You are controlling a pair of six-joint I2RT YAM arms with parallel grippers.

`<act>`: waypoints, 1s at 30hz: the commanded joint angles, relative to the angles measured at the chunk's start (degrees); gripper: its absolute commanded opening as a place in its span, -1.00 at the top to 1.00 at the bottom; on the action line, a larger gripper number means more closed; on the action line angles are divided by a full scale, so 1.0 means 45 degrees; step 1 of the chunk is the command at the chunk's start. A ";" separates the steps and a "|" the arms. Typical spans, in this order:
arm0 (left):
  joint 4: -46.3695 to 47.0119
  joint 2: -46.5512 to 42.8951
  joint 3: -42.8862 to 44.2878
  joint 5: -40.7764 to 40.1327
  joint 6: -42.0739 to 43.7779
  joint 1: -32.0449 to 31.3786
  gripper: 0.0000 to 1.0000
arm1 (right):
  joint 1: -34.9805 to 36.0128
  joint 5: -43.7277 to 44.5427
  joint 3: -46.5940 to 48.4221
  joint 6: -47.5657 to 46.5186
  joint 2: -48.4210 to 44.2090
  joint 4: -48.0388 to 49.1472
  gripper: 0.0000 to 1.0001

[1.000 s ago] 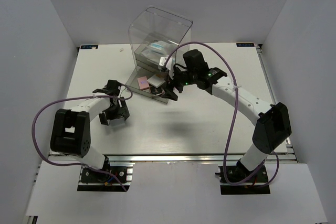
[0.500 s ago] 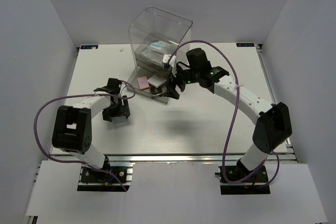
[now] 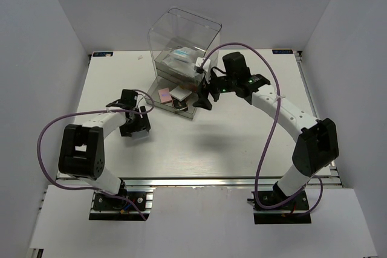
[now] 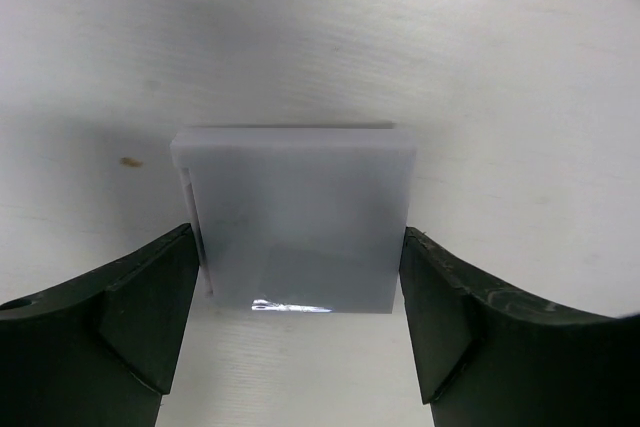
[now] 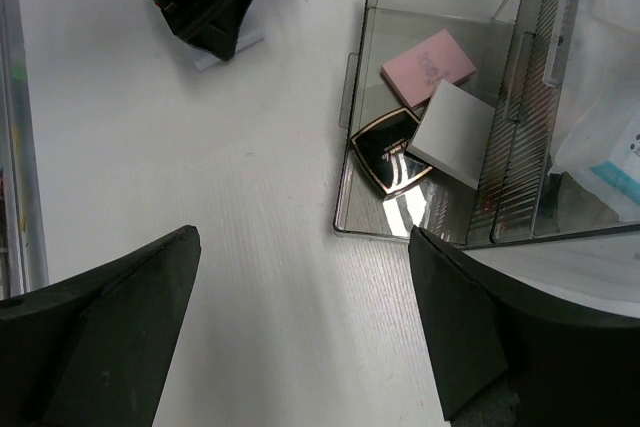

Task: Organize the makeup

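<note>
The white pad (image 4: 293, 182) lies flat, square with no long axis, its sides flanked by the left gripper (image 4: 298, 239), grip unclear, while the right gripper (image 5: 302, 237) gapes empty.

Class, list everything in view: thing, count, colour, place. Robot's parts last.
drawer box: one, clear, far on table
drawer: one, smoky, pulled out
pink pad: one, pink, in drawer
white pad: one, white, in drawer
compact: one, black, in drawer
packets: count unclear, white and blue, inside box
loose white pad: one, white, on table
arms: two, white and black, near edge
left gripper: one, black, astride loose white pad
right gripper: one, black, open, above table
</note>
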 commanded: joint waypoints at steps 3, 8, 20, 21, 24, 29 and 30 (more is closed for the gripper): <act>0.1467 -0.1695 0.0645 0.2212 -0.1525 -0.0007 -0.06 | -0.0216 -0.0411 -0.0097 0.0233 -0.0737 0.0488 -0.79; 0.2501 -0.2011 0.1698 0.3014 -0.2795 -0.0065 -0.02 | -0.0353 -0.0449 -0.0272 0.0311 -0.0835 0.0488 -0.79; 0.3422 0.1792 0.5195 0.2957 -0.4261 -0.0769 -0.19 | -0.0568 -0.0450 -0.0780 0.0389 -0.1283 0.0624 -0.79; 0.3364 0.2029 0.5584 0.2879 -0.4339 -0.0788 -0.23 | -0.0607 -0.0430 -0.0916 0.0370 -0.1361 0.0683 -0.79; 0.3032 0.2753 0.6191 0.2566 -0.4457 -0.0866 -0.33 | -0.0724 -0.0411 -0.1170 0.0389 -0.1537 0.0761 -0.79; 0.2524 0.3301 0.6778 0.2390 -0.4399 -0.0906 -0.49 | -0.0861 -0.0469 -0.1425 0.0428 -0.1655 0.0917 -0.79; 0.2446 0.3379 0.6876 0.2370 -0.4398 -0.0925 -0.60 | -0.0880 -0.0469 -0.1444 0.0447 -0.1675 0.0918 -0.79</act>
